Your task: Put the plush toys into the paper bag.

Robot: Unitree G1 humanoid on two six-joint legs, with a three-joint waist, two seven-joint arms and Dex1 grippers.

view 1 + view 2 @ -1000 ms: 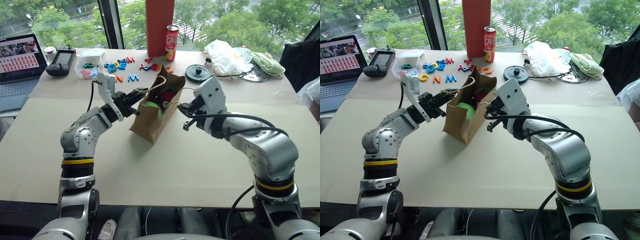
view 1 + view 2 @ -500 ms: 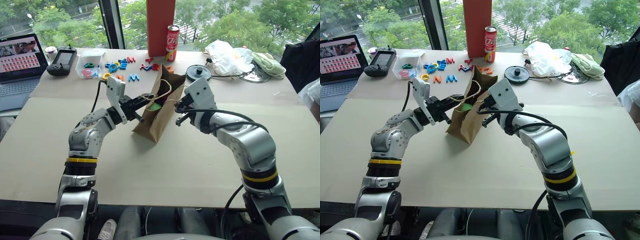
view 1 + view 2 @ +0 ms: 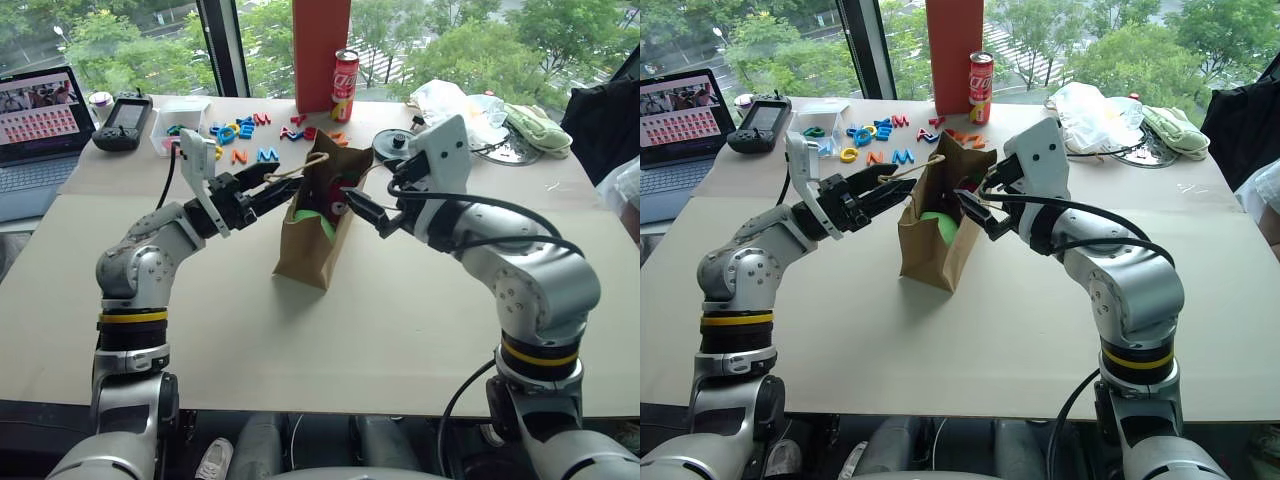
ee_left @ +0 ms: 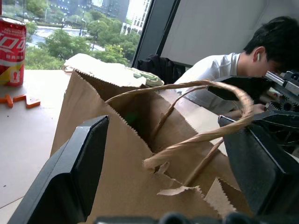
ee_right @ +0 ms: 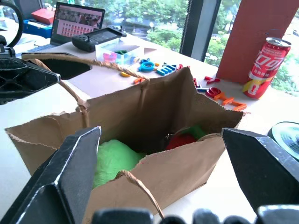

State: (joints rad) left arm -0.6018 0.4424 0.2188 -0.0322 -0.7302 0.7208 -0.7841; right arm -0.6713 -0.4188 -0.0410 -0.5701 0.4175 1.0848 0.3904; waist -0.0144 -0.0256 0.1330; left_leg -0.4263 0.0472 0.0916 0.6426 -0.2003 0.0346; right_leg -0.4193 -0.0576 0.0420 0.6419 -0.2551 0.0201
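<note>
The right wrist view looks down into the bag (image 5: 154, 121) and shows the green toy (image 5: 114, 158) and the red toy (image 5: 180, 140) inside. The left wrist view shows a person (image 4: 233, 70) behind it. On the worktop (image 3: 300, 340), the bag stands between the left pincer (image 3: 262, 192) and right pincer (image 3: 362, 212). Both are open, holding nothing.

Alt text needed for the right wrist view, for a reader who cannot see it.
An open brown paper bag holds a bright green plush toy and a red plush toy, framed by the right gripper with its jaws spread wide. Behind stand a red soda can and scattered colourful letters.
</note>
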